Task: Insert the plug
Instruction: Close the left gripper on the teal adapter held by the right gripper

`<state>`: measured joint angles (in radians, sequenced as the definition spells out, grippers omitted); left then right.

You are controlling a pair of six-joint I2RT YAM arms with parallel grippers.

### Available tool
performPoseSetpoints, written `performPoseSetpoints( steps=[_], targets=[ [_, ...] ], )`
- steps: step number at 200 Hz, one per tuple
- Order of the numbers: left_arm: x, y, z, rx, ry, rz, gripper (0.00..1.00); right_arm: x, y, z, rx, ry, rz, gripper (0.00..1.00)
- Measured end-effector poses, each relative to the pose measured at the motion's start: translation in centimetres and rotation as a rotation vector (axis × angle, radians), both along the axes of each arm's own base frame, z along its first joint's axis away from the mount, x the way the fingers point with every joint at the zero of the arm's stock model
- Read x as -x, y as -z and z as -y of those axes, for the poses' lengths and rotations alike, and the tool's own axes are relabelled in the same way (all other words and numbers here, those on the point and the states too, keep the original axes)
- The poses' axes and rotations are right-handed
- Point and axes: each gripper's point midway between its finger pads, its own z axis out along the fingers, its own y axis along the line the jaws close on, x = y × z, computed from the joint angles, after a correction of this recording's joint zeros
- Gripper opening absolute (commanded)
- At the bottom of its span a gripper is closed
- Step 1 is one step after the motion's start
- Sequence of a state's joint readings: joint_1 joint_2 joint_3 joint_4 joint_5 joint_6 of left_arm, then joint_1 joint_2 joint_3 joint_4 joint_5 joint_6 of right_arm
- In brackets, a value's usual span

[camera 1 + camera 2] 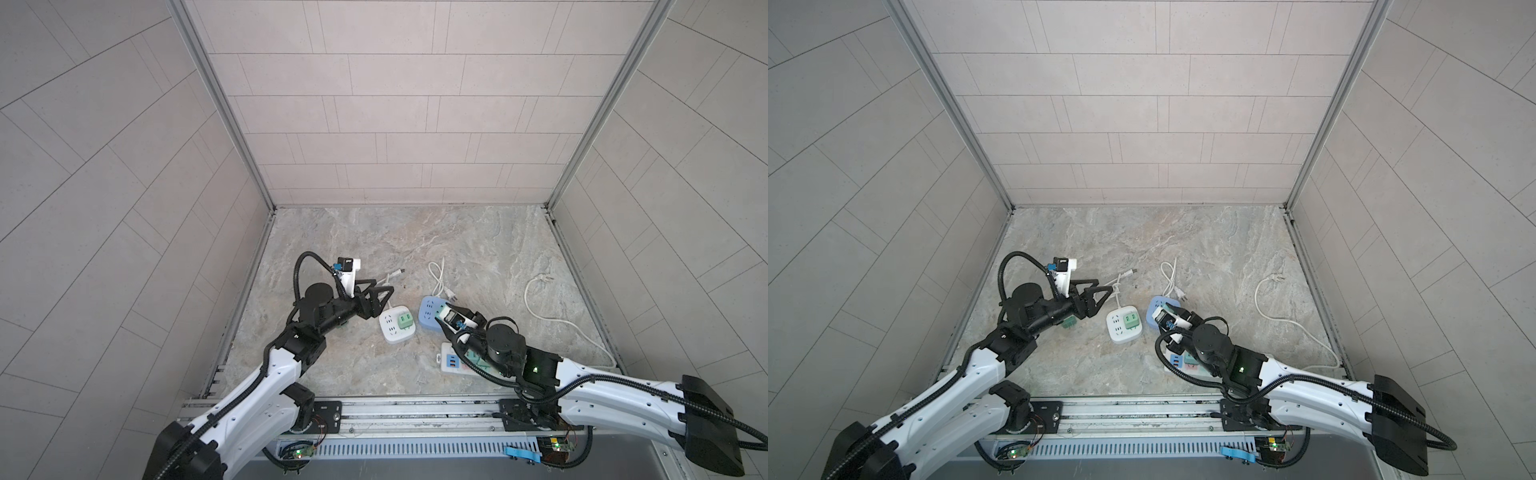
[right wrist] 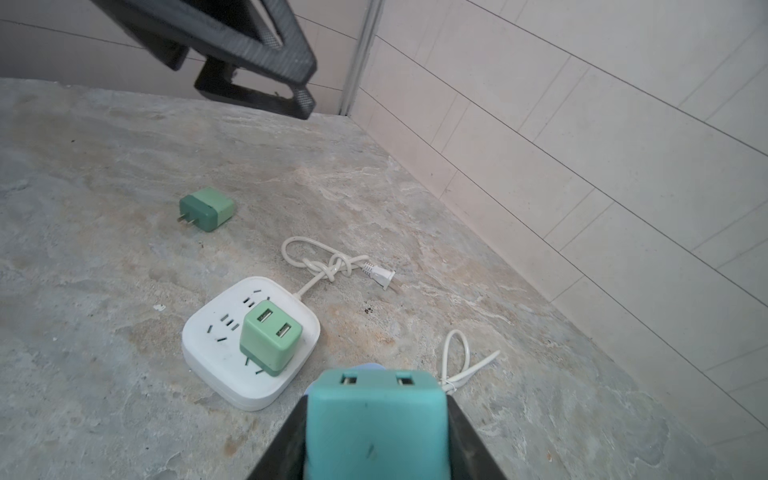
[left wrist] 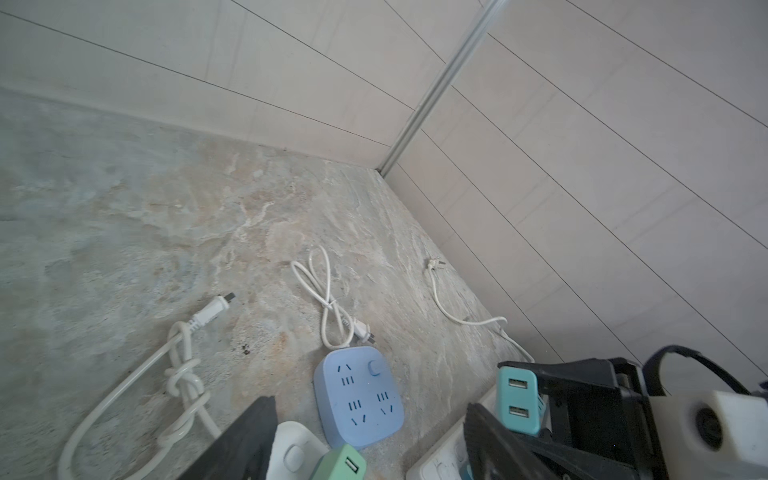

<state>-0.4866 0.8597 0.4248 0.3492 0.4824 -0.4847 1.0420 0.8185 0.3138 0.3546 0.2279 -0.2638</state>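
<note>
**Top views.** The right gripper (image 1: pixel 445 316) stands over the edge of the blue power strip (image 1: pixel 427 312) nearest its own arm. What it carries is hidden under the wrist camera. The left gripper (image 1: pixel 376 297) hangs just beside the white power strip (image 1: pixel 390 330), which already carries a green plug (image 1: pixel 405 320). A second green plug (image 1: pixel 1069 322) lies loose on the table under the left arm.

**Left wrist view.** The left jaws stand spread, with nothing between them. The teal plug (image 3: pixel 517 399) is pinched in the right fingers, off the table and beside the blue strip, not touching it. Every slot on that strip is free.

**Right wrist view.** The right jaws are pressed onto the teal plug's two flanks, with its USB face toward the camera. The prongs cannot be seen.

**Assessment.** The step in hand is most likely carrying the teal plug to a socket on the blue strip.
- The plug body should be squared to a two-slot pair before descent.
- The push should go straight along the prongs, never at a tilt.
- The strip is unrestrained and may slide or tip, so the free left gripper could brace it.
</note>
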Motion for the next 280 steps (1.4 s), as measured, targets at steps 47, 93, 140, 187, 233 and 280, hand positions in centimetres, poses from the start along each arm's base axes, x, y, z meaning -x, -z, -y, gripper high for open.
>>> performPoseSetpoints(
  steps=[47, 93, 140, 187, 233, 280],
  targets=[
    [2.9, 0.1, 4.8, -0.078, 0.204, 0.066, 0.78, 1.1, -0.4, -2.1, 0.061, -0.121, 0.083, 0.08],
    [4.9, 0.1, 8.1, -0.128, 0.328, 0.098, 0.77, 1.0, -0.4, -4.8, 0.135, -0.173, 0.120, 0.06],
    [5.2, 0.6, 8.4, -0.159, 0.349, 0.102, 0.77, 0.6, -1.3, -5.5, 0.132, -0.173, 0.156, 0.06],
    [5.4, 1.1, 8.8, -0.178, 0.367, 0.086, 0.74, 0.6, -1.8, -5.6, 0.120, -0.170, 0.170, 0.06],
    [5.4, 1.4, 9.7, -0.204, 0.401, 0.077, 0.67, 0.6, -2.1, -5.6, 0.118, -0.171, 0.180, 0.05],
    [5.5, 1.9, 10.2, -0.222, 0.428, 0.052, 0.58, 0.6, -2.5, -5.6, 0.120, -0.172, 0.197, 0.04]
  ],
)
